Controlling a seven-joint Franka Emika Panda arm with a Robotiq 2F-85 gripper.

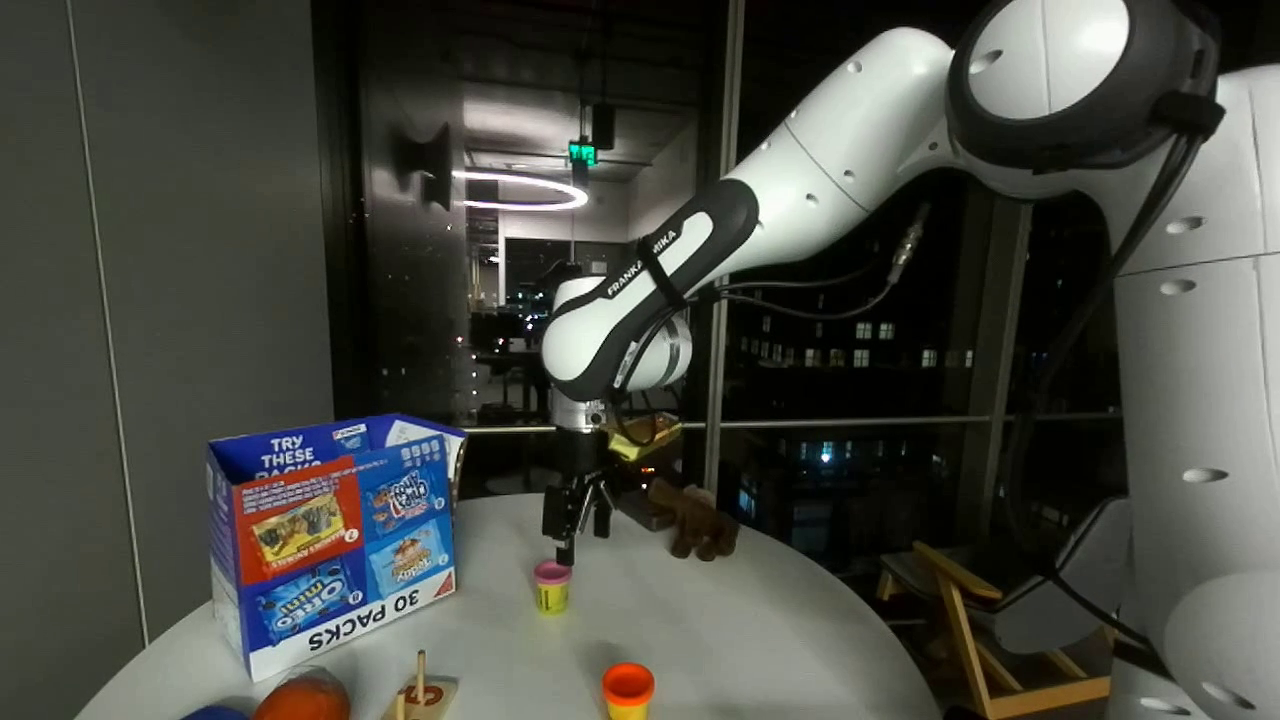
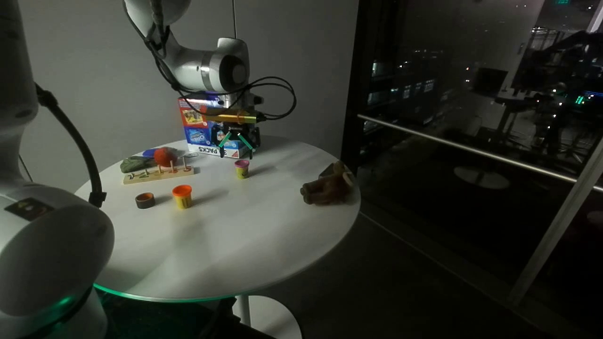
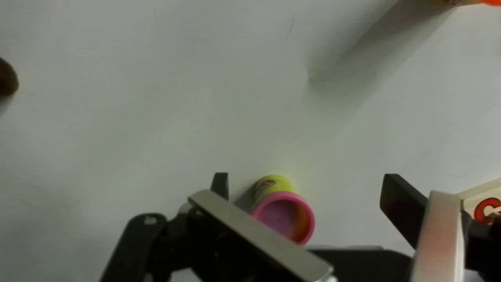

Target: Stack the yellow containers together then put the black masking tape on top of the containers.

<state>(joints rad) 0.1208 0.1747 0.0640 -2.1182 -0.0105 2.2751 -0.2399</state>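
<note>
One yellow container with a pink lid (image 1: 552,598) stands upright on the table, also in an exterior view (image 2: 241,171) and the wrist view (image 3: 274,186). The other yellow container, with an orange-red lid (image 1: 628,688), stands upright apart from it, also in an exterior view (image 2: 183,197); only its edge shows in the wrist view (image 3: 491,2). The black masking tape (image 2: 145,201) lies flat beside the orange-lidded container; it is out of the wrist view. My gripper (image 1: 583,542) is open and empty above the pink-lidded container, also in an exterior view (image 2: 236,152). In the wrist view (image 3: 307,186) the container sits nearer the left finger.
A blue snack carton (image 1: 340,560) stands behind the gripper in an exterior view (image 2: 197,127). A wooden peg board (image 2: 158,175), a red-orange ball (image 2: 165,157) and a green item (image 2: 136,164) lie nearby. A brown plush toy (image 2: 330,188) lies near the table edge.
</note>
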